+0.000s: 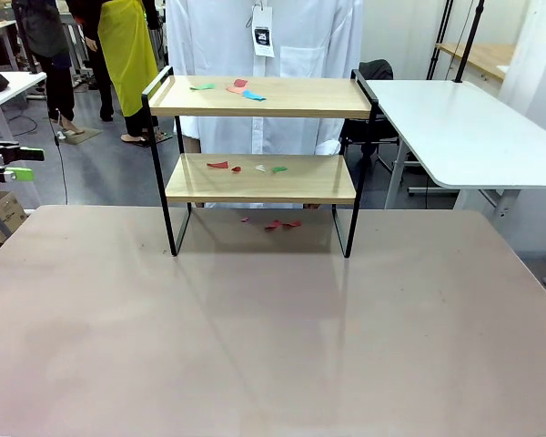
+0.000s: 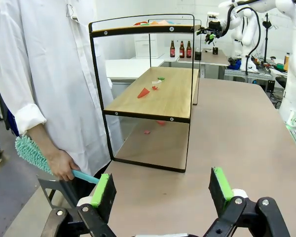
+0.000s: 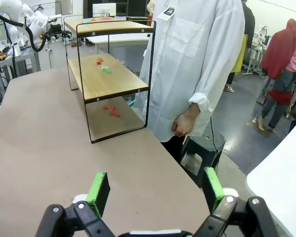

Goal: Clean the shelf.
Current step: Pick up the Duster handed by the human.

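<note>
The shelf stands at the far middle of the table, two wooden boards in a black frame. Coloured paper scraps lie on its top board, more scraps on the lower board, and red scraps on the table under it. My left gripper is open and empty, well short of the shelf; it also shows at the left edge. My right gripper is open and empty too, far from the shelf. A person in a white coat stands behind the shelf, holding a teal duster low.
The wide tabletop spreads in front of the shelf. A white table stands at the back right. A black stool sits by the person's legs. The person's other hand hangs near the table edge. Clothed mannequins stand farther back.
</note>
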